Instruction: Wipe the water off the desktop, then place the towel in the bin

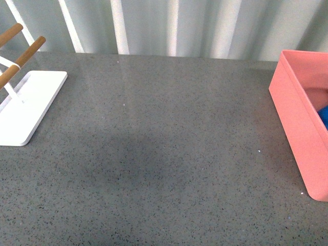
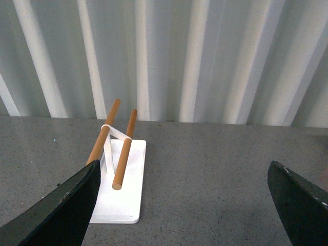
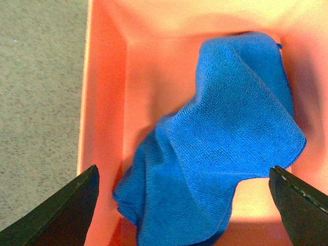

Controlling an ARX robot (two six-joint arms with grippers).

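The blue towel lies crumpled on the floor of the salmon-pink bin. My right gripper is open above the bin, its dark fingers spread to either side of the towel and not touching it. In the front view the bin stands at the right edge of the dark grey speckled desktop, with a small patch of the towel showing inside. My left gripper is open and empty above the desktop. Neither arm shows in the front view.
A flat white stand with wooden rods sits at the desktop's far left; it also shows in the left wrist view. A white corrugated wall runs behind the desktop's back edge.
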